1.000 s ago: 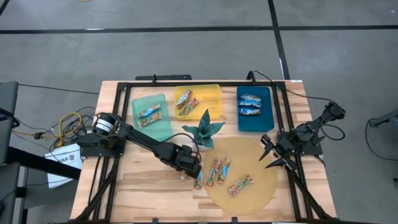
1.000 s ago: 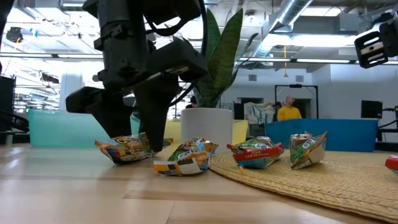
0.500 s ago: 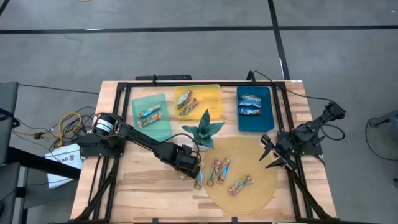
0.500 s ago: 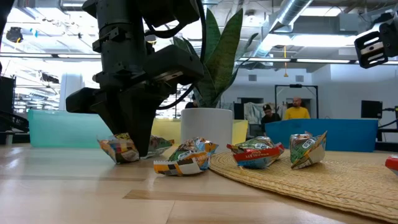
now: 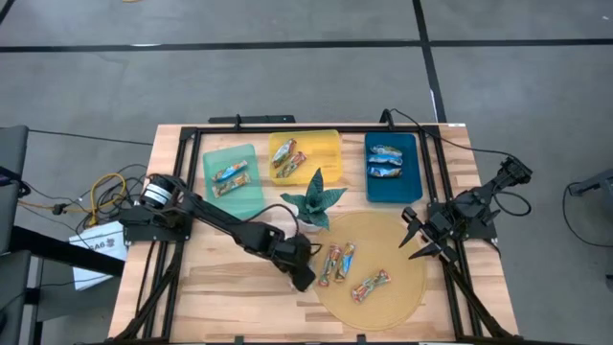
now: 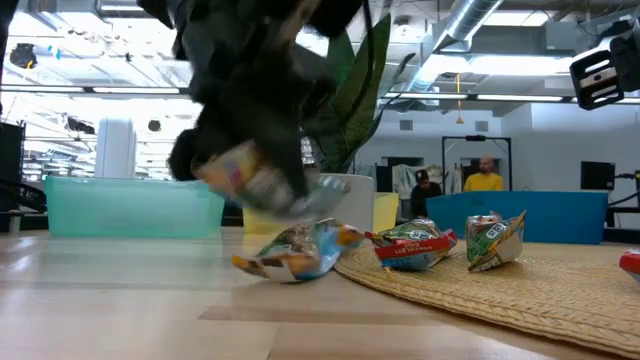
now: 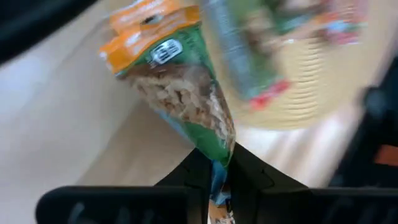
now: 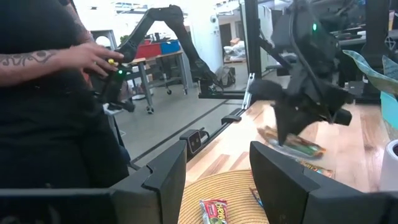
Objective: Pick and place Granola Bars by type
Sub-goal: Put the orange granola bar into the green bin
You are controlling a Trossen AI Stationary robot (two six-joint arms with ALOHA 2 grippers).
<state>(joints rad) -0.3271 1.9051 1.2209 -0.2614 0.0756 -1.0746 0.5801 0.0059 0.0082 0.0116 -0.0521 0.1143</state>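
Left hand (image 7: 217, 180) pinched shut on snack bar (image 7: 180, 93), bar sticking out ahead. Green tray (image 5: 233, 172) lay behind it, nearer left arm. Right hand (image 5: 419, 235) waited, open, empty.

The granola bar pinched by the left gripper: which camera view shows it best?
The left wrist view: the granola bar fills the picture, its end pinched in the left gripper. The low view shows it lifted but blurred. The high view hides it under the arm. The right wrist view shows it small and far off.
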